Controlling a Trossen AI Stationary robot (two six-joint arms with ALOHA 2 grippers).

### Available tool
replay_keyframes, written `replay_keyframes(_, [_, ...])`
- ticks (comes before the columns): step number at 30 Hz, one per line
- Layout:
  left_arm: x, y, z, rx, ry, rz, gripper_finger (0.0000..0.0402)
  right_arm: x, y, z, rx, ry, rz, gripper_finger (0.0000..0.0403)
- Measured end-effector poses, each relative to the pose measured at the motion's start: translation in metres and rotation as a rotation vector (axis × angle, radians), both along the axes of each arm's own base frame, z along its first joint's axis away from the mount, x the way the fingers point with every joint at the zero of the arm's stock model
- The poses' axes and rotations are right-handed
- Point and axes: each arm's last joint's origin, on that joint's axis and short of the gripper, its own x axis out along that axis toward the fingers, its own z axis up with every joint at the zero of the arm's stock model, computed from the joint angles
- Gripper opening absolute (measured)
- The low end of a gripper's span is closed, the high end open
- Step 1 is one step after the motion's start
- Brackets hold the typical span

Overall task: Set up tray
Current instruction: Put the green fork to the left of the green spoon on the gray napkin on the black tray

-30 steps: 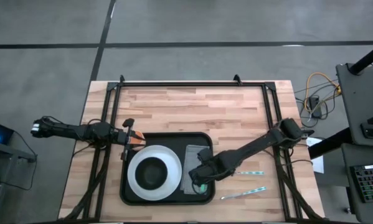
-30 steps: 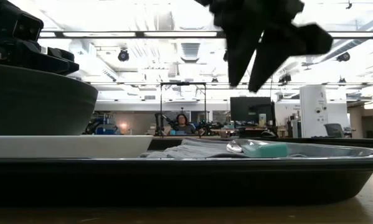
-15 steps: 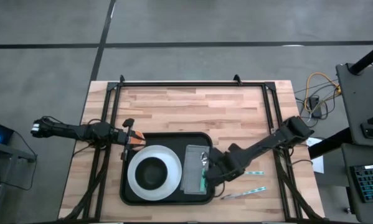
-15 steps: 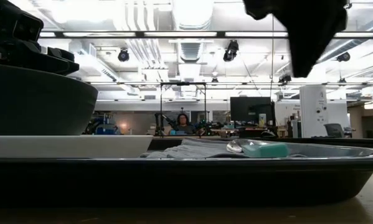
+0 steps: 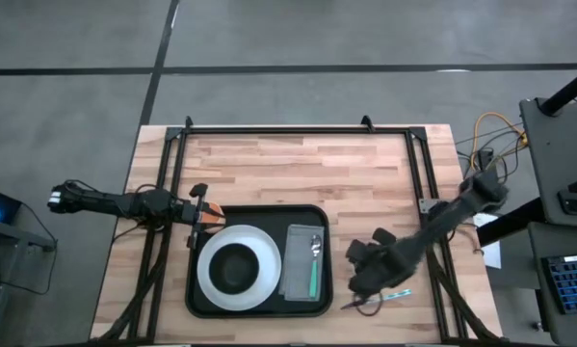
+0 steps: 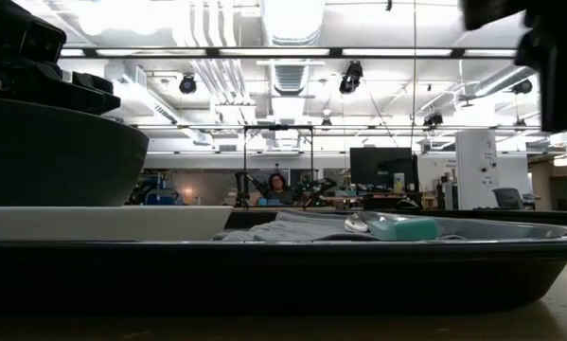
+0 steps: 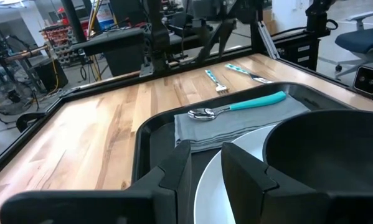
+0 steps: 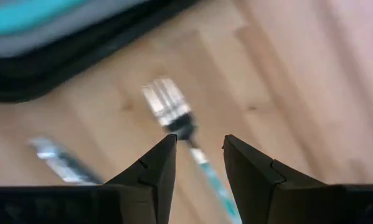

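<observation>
The black tray (image 5: 259, 214) lies on the wooden table. On it stands a white plate (image 5: 211, 280) with a dark bowl (image 5: 236, 267) on top. Beside the plate lies a grey napkin (image 5: 300, 258), and a teal-handled spoon (image 5: 314, 270) rests on it. My right gripper (image 5: 361, 285) hangs open above the table right of the tray, over a teal-handled fork (image 8: 174, 118) that shows between its fingers; it touches nothing. A second utensil (image 8: 61, 158) lies next to the fork. My left gripper (image 5: 209, 218) hovers open over the tray's far left corner.
Bare wood stretches from the tray to the table's far edge (image 5: 298, 154). Black frame rails (image 5: 418, 183) run along the table's sides. In the low view the tray's rim (image 6: 283, 248) fills the foreground, and a person sits far back in the room (image 6: 277, 188).
My right gripper has moved from above the napkin in the tray toward the table's right, out over the utensils on the wood. The spoon has stayed on the napkin.
</observation>
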Motion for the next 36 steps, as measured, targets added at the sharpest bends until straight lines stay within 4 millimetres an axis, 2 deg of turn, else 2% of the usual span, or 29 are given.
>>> replay_keyframes(5, [0.000, 0.000, 0.000, 0.000, 0.000, 0.000, 0.0071, -0.033, -0.007, -0.004, 0.152, -0.189, 0.080, 0.0129])
replay_keyframes(8, [0.000, 0.000, 0.000, 0.000, 0.000, 0.000, 0.0071, -0.052, -0.017, -0.011, 0.191, -0.150, 0.106, 0.0128])
replay_keyframes(12, [0.000, 0.000, 0.000, 0.000, 0.000, 0.000, 0.0071, -0.066, -0.028, -0.025, 0.195, -0.089, 0.126, 0.0119])
replay_keyframes(23, [0.000, 0.000, 0.000, 0.000, 0.000, 0.000, 0.0071, -0.067, -0.028, -0.042, 0.194, -0.039, 0.206, 0.0099])
replay_keyframes(36, [0.000, 0.000, 0.000, 0.000, 0.000, 0.000, 0.0071, -0.061, -0.022, -0.057, 0.188, 0.003, 0.239, 0.0101])
